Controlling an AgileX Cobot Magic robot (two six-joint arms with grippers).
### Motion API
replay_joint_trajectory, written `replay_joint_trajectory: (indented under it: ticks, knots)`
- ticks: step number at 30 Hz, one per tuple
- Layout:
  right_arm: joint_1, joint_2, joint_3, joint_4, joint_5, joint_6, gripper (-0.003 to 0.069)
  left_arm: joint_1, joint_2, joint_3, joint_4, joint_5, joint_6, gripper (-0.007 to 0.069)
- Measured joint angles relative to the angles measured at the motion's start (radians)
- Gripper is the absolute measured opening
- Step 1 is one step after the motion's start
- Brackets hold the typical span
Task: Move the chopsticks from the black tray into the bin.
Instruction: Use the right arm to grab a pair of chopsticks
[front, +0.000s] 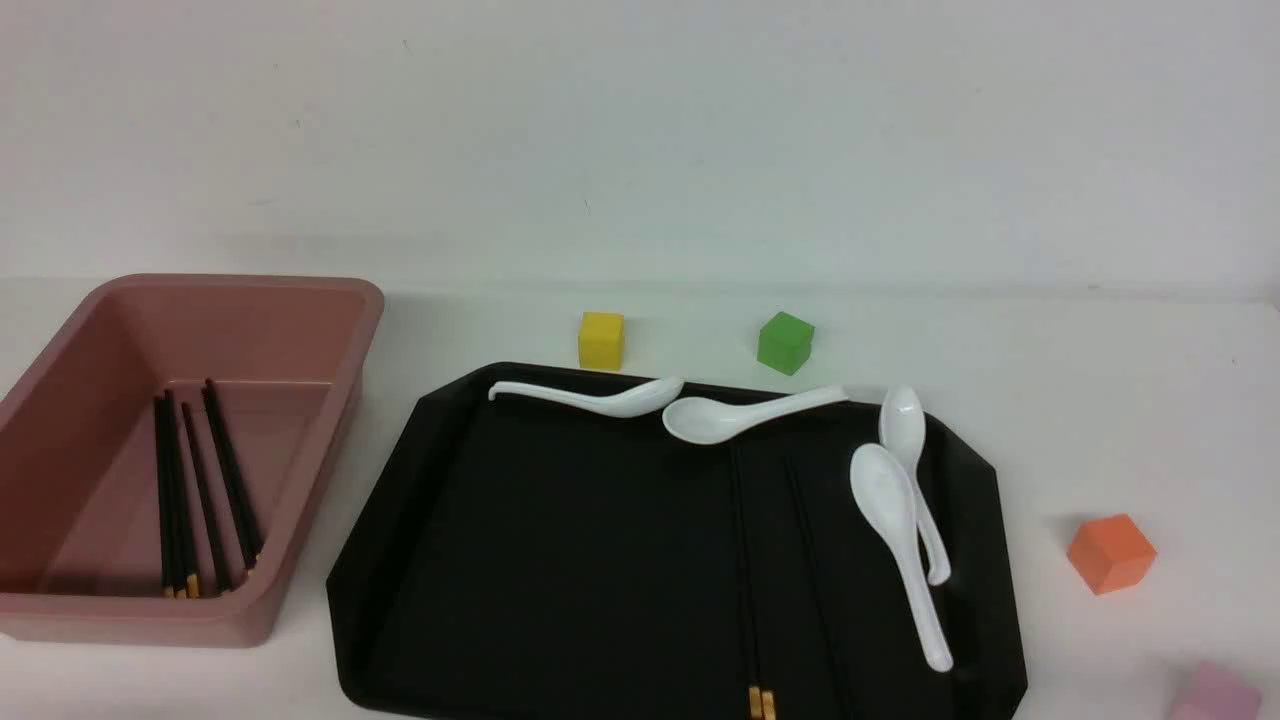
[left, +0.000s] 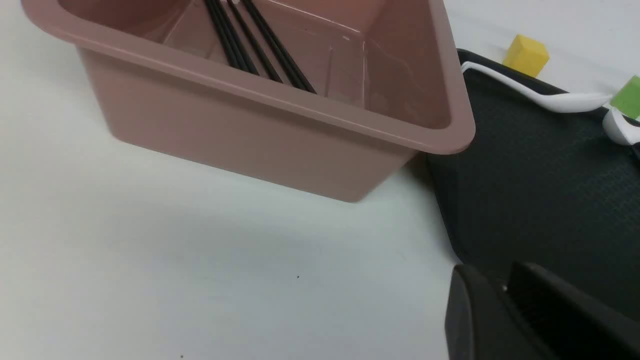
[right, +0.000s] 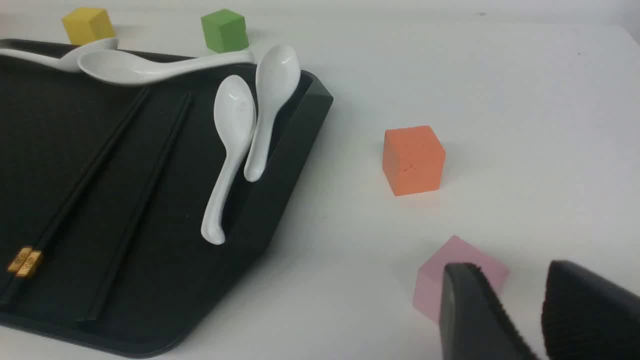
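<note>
The black tray (front: 520, 560) lies in the middle of the table. On it a pair of black chopsticks (front: 741, 560) with gold ends lies side by side, with further black sticks (front: 812, 560) just to their right; both sets show in the right wrist view (right: 90, 175) (right: 150, 190). The pink bin (front: 330, 300) stands left of the tray and holds several chopsticks (front: 190, 490). No gripper shows in the front view. My left gripper (left: 505, 280) is slightly open and empty, above the tray's edge (left: 540, 200) near the bin (left: 280, 100). My right gripper (right: 510, 280) is open and empty, right of the tray (right: 50, 125).
Several white spoons (front: 590, 400) (front: 740, 412) (front: 890, 520) lie along the tray's far and right sides. A yellow cube (front: 601, 340) and a green cube (front: 785, 342) sit behind the tray. An orange cube (front: 1110, 552) and a pink cube (right: 465, 255) sit to its right.
</note>
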Motion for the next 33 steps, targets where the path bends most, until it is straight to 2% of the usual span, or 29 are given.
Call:
replay_joint_trajectory:
  ticks: [33]
  knots:
    - [0.0,0.0,0.0,0.0,0.0,0.0,0.0239,0.0,0.0,0.0,0.0,0.0,0.0,0.013]
